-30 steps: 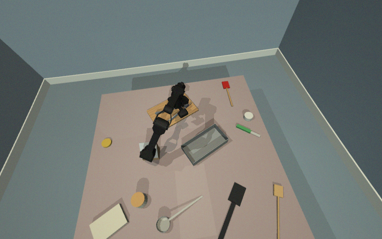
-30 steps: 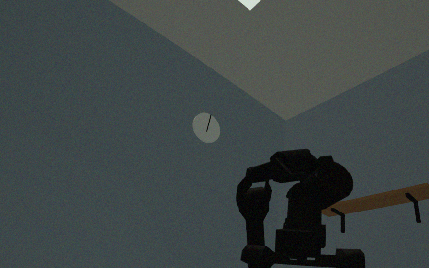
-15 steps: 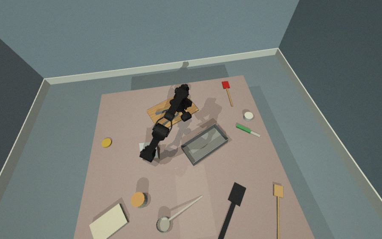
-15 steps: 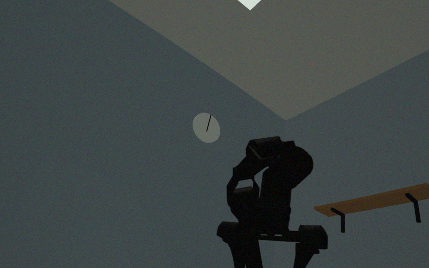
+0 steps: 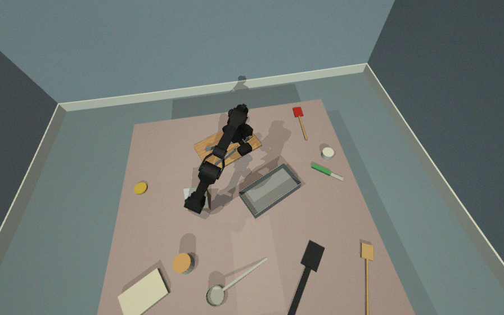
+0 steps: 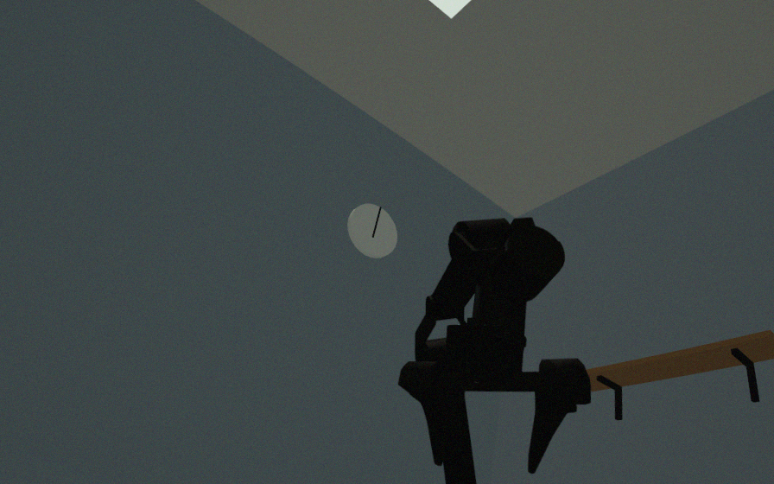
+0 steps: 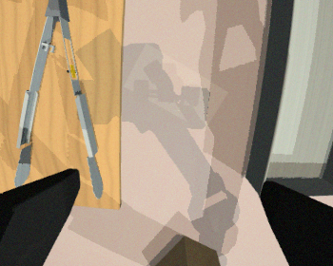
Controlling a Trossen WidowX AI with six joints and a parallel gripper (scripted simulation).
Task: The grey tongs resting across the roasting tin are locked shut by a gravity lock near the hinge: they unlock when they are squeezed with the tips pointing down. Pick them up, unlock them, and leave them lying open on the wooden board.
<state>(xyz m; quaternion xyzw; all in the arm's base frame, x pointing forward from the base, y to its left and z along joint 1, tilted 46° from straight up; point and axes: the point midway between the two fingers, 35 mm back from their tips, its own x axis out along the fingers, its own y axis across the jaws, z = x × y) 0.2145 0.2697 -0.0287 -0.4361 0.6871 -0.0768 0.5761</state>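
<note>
tongs (image 5: 217, 153) in plain view on board, roasting tin (image 7: 305, 83) cropped

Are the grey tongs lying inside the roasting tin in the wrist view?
No, the grey tongs lie spread open on the wooden board, apart from the roasting tin, which shows nothing inside.
</note>
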